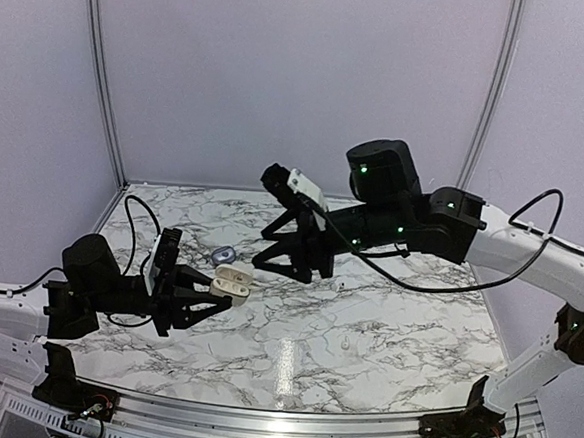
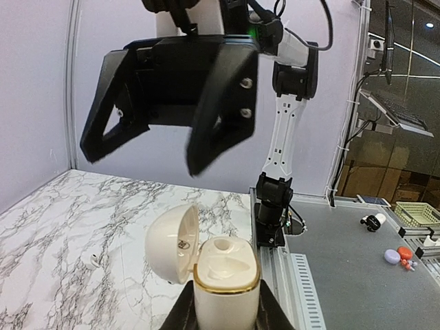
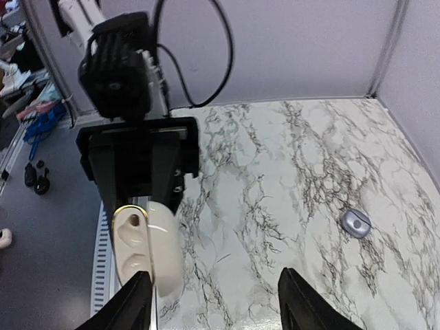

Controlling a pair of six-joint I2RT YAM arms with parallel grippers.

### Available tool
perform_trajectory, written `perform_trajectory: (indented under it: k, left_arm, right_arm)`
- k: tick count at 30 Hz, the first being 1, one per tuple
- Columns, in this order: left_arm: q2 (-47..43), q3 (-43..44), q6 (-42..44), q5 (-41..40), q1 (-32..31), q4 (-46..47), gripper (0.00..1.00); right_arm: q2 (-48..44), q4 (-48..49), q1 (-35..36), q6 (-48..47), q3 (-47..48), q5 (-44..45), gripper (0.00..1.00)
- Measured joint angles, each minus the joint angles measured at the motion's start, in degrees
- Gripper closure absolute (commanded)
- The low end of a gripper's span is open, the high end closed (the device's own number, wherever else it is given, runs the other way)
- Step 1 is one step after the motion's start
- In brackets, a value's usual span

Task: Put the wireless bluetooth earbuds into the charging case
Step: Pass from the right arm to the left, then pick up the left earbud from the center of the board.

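— Charging case (image 2: pixel 225 282): position, progress?
— Lid open, clamped between left fingers (image 2: pixel 180 315) above the desk (image 1: pixel 363 344). Right fingers (image 2: pixel 216 110) spread, empty, over the case. One likely earbud (image 2: pixel 93 260) lies beside it, not yet inserted; wells apparently empty.

Left wrist view: case (image 2: pixel 225 278) base cut off by the bottom edge, left fingers (image 2: pixel 180 317) only dark slivers beside it; pale speck (image 2: pixel 93 260) on the table (image 2: pixel 41 227) too small to identify (bud? cannot tell). Right wrist view: right fingers (image 3: pixel 127 309) cropped at the bottom edge, case wells visible and apparently empty; small oval (image 3: pixel 355 221) on the table lacks readable detail.
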Motion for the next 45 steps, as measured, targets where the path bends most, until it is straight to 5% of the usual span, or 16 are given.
perform_trajectory:
  k: [7,11,21,34,45]
  left_arm:
    - [-0.7,-1.6,-0.5,-1.9,0.0,0.4,0.97]
    - [-0.7,-2.5,-1.1,-2.5,0.0,1.0,0.97]
    - [-0.2,-4.5,-1.5,-2.8,0.0,4.2,0.97]
    - [0.3,-4.8,-1.5,-4.5,0.0,5.2,0.96]
    - [0.1,-5.6,-1.5,-5.3,0.0,5.3,0.97]
  right_arm:
    - [-11.5,6.2,-10.1,9.3,-14.2,2.7,0.37]
    - [-14.4,5.9,-11.3,15.0,-22.7,7.2,0.44]
    - [-13.5,0.2,-10.6,28.2,-41.1,17.4,0.45]
    - [-4.4,5.9,-21.5,28.4,-38.4,22.6,0.53]
    - [-5.2,5.8,-15.7,29.2,-41.0,19.1,0.53]
